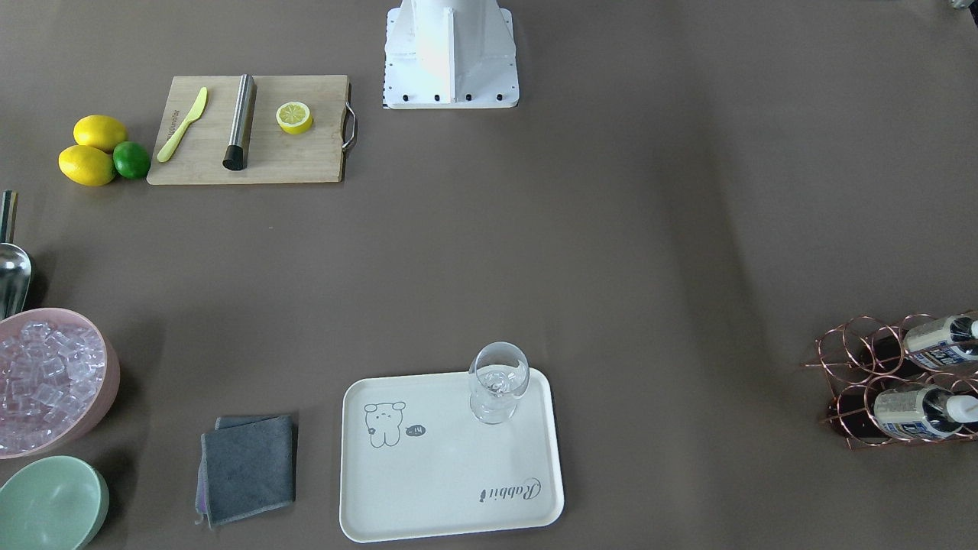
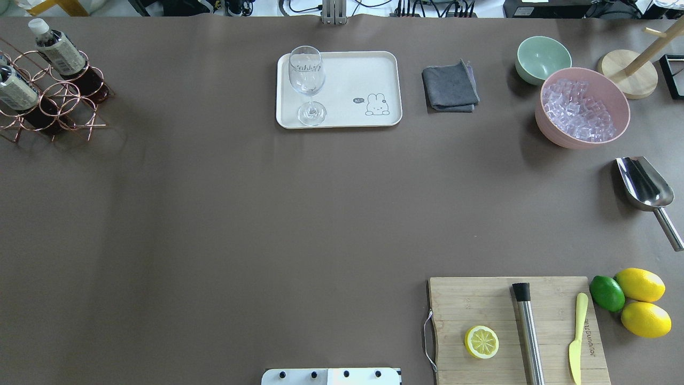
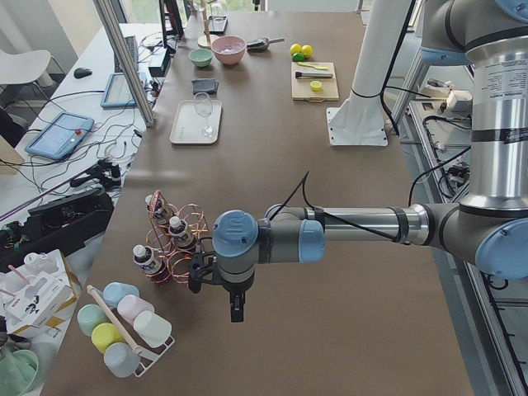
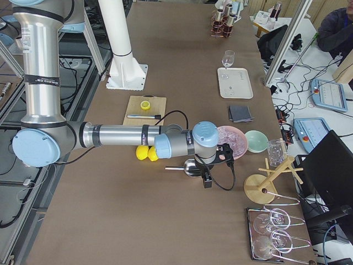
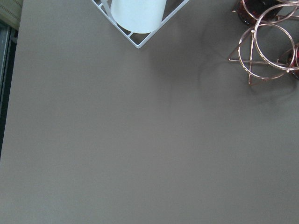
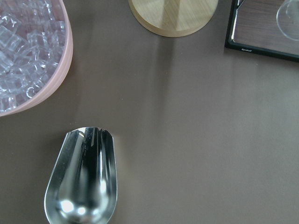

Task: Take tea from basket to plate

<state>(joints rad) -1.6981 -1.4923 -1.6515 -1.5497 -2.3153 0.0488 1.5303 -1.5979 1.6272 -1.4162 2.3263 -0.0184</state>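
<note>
The copper wire basket (image 2: pixel 63 99) stands at the far left table corner and holds three tea bottles (image 3: pixel 176 231) with white caps; two bottles show in the overhead view (image 2: pixel 57 51). The cream plate (image 2: pixel 352 69) lies at the far middle, with a wine glass (image 2: pixel 307 80) standing on it. My left gripper (image 3: pixel 237 307) hangs over bare table just beside the basket; I cannot tell whether it is open. My right gripper (image 4: pixel 207 179) hangs near the metal scoop (image 4: pixel 190 167); I cannot tell its state. The left wrist view shows basket rings (image 5: pixel 252 31) at its top right.
A wooden cutting board (image 2: pixel 481 305) carries a lemon half, a steel muddler and a yellow knife. Lemons and a lime (image 2: pixel 606 293) lie beside it. A pink bowl of ice (image 2: pixel 582 107), a green bowl (image 2: pixel 542 59) and a grey cloth (image 2: pixel 450 85) are at the far right. A cup rack (image 3: pixel 124 330) stands near the basket.
</note>
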